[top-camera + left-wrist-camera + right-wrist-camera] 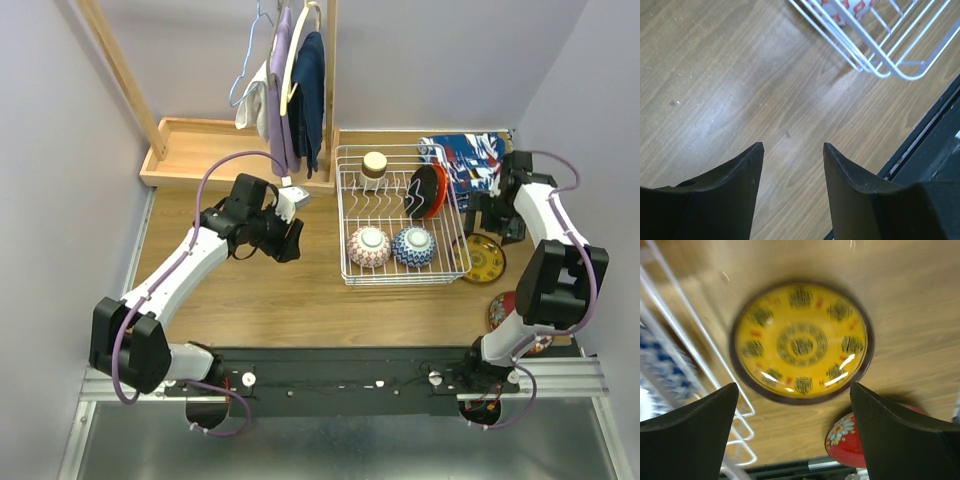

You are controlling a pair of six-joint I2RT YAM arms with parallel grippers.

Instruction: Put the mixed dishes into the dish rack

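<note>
The white wire dish rack (pixel 455 262) stands mid-table. It holds a tan cup (pixel 374 164), an upright black plate (pixel 422 190) with a red-orange plate (pixel 439 192) against it, a red-white bowl (pixel 369 246) and a blue-patterned bowl (pixel 414 246). A yellow-orange plate (pixel 484 258) (pixel 801 342) lies flat right of the rack. A dark red plate (pixel 500 310) (pixel 850 442) sits nearer, partly hidden by the right arm. My right gripper (pixel 497 215) (pixel 794 387) hovers open above the yellow-orange plate. My left gripper (pixel 285 240) (pixel 792 147) is open over bare wood left of the rack (pixel 880 60).
A blue-red patterned cloth (pixel 470 165) lies behind the rack at the right. A shallow wooden tray (pixel 200 150) sits at the back left, with clothes on hangers (pixel 290 90) above it. The black base rail (pixel 935 145) runs along the near edge.
</note>
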